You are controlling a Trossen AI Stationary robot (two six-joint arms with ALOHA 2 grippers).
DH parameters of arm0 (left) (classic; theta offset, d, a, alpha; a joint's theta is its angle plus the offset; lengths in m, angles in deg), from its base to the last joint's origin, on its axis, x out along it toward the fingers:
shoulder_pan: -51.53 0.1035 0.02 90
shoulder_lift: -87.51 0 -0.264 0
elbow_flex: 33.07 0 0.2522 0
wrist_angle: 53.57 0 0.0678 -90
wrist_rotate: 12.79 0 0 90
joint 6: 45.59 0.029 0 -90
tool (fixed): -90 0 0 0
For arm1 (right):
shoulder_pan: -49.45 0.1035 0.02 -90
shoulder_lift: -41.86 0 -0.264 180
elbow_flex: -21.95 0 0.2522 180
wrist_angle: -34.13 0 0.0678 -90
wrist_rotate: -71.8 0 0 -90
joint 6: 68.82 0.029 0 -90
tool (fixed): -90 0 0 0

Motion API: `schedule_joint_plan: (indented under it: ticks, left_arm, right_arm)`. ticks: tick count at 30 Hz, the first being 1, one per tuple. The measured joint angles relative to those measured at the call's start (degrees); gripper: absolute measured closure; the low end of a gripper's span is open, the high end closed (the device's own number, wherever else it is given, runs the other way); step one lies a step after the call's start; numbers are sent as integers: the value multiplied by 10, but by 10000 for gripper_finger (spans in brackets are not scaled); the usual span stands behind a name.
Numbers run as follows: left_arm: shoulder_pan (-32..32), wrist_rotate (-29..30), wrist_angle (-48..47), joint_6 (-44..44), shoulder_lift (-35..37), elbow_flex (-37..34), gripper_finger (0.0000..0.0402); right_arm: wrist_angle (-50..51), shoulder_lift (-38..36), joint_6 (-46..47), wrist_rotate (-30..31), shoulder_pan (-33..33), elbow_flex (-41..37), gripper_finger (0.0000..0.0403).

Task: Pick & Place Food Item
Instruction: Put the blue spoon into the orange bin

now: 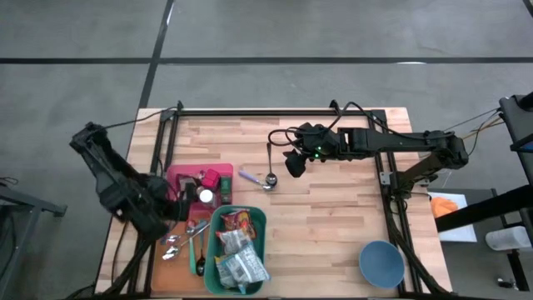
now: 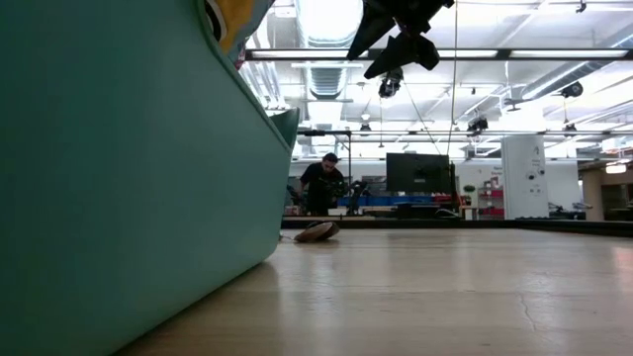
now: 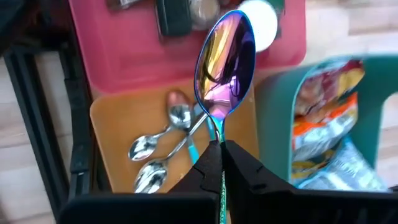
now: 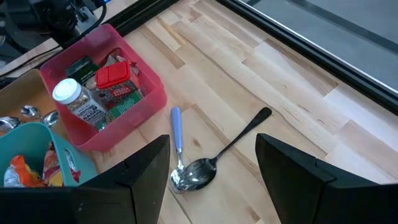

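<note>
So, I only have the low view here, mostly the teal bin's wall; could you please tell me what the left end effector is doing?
Observer: The left end effector is shut on the handle of an iridescent spoon, holding it above the orange tray.
Operator: Thank you. Is anything in that tray?
Observer: Yes, several silver spoons lie in it.
Operator: And the end effector I see overhead?
Observer: That is the right end effector, open above the table, close to a black-handled spoon and a blue-handled spoon lying there.
</note>
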Motion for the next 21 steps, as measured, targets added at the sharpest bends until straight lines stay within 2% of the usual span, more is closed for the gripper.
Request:
schedule_joint_plan:
  ticks: [6, 13, 17, 21]
  left_arm:
    - [-50, -7, 12, -42, -52, 0, 399]
    - [-68, -9, 44, -30, -104, -1, 399]
    - [-68, -20, 107, 21, -122, -26, 399]
    - [-68, -33, 205, 31, -120, -92, 399]
  right_arm:
    - [0, 0, 0, 0, 0, 0, 170]
    - [0, 0, 0, 0, 0, 0, 170]
    - [0, 0, 0, 0, 0, 0, 170]
    - [0, 0, 0, 0, 0, 0, 170]
